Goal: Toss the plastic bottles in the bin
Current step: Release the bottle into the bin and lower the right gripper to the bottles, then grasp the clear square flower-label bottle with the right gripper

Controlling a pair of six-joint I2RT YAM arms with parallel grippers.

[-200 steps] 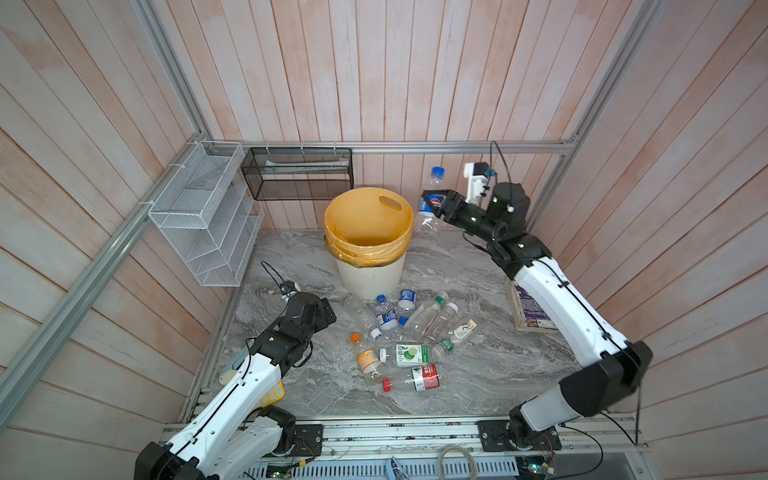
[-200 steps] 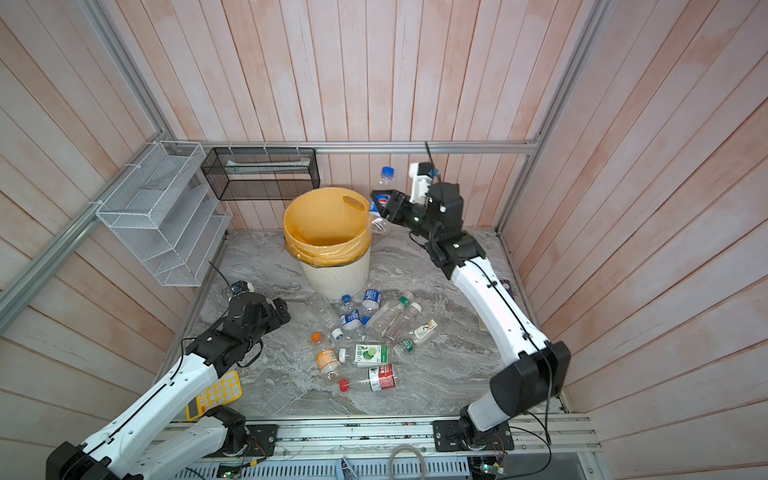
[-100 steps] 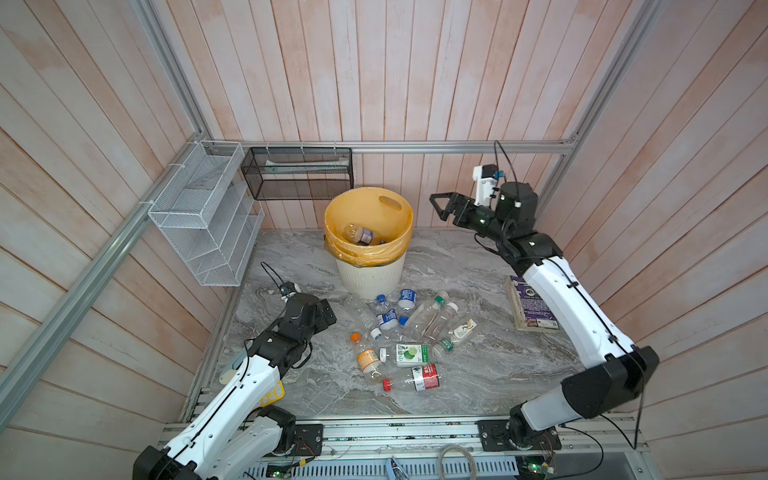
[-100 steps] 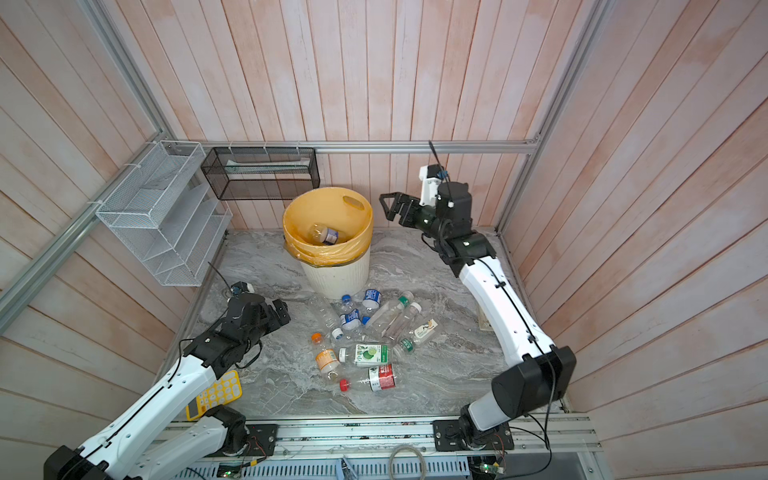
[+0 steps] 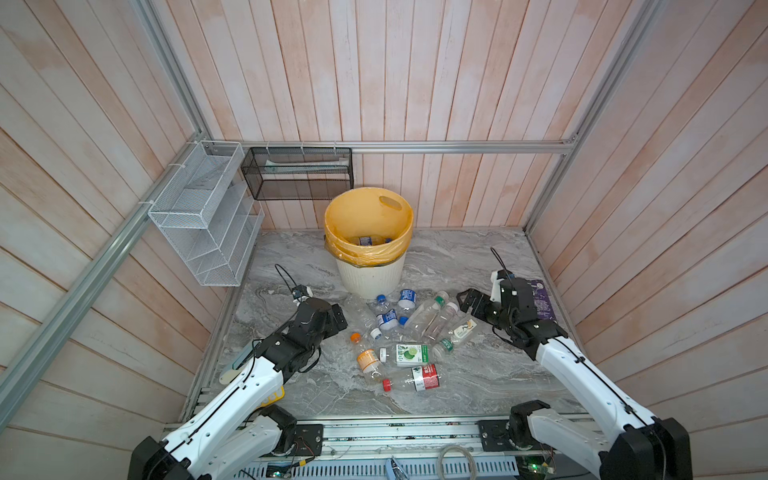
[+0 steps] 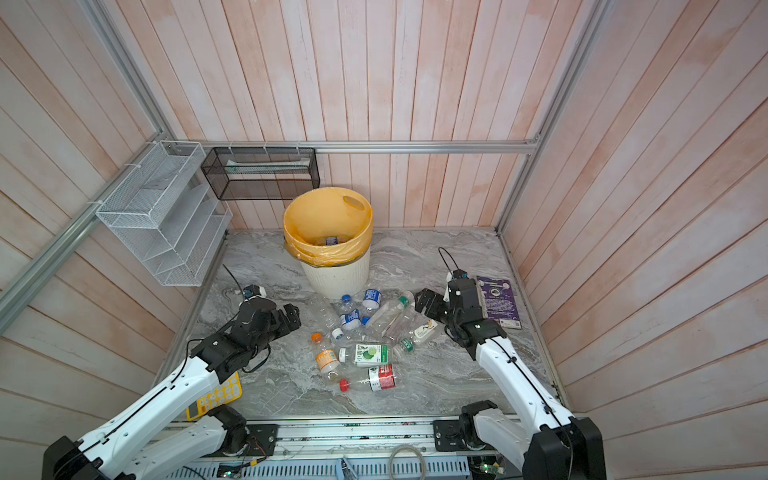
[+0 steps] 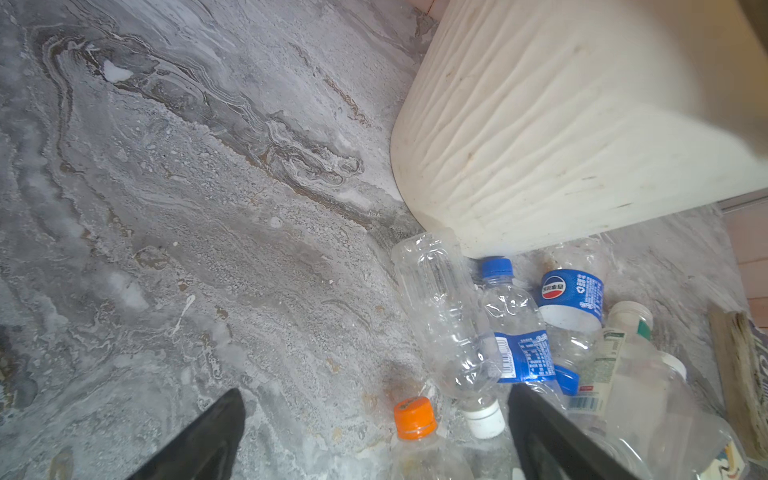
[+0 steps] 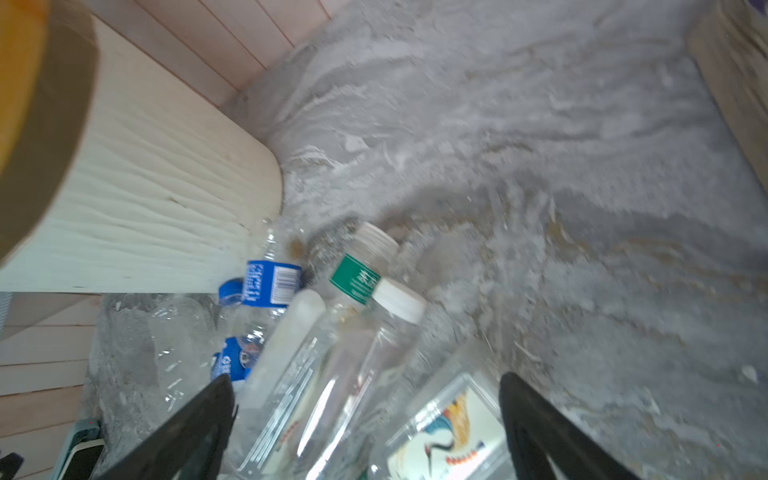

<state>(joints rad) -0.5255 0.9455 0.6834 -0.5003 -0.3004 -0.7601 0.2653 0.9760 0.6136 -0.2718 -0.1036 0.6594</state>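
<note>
The bin (image 5: 371, 274), cream and ribbed with a yellow bag, stands at the back of the marble floor, with bottles (image 5: 368, 240) lying inside. Several plastic bottles (image 5: 405, 328) lie scattered in front of it. My left gripper (image 5: 338, 318) is open, low at the pile's left edge; in the left wrist view an orange-capped bottle (image 7: 415, 419) lies between its open jaws. On the pile's right side my right gripper (image 5: 467, 301) is open too. In the right wrist view it (image 8: 365, 407) hovers over two clear white-capped bottles (image 8: 332, 374), holding nothing.
A purple book (image 5: 540, 299) lies on the floor under the right wrist. A yellow calculator (image 6: 214, 397) lies beneath the left arm. On the left wall hangs a white wire rack (image 5: 208, 216), and a black mesh basket (image 5: 299, 174) hangs behind the bin.
My right gripper opened beside the bin's rim and its bottle dropped into the bin. The right arm then swung down to the right side of the floor pile. The left arm moved slightly right, toward the pile.
</note>
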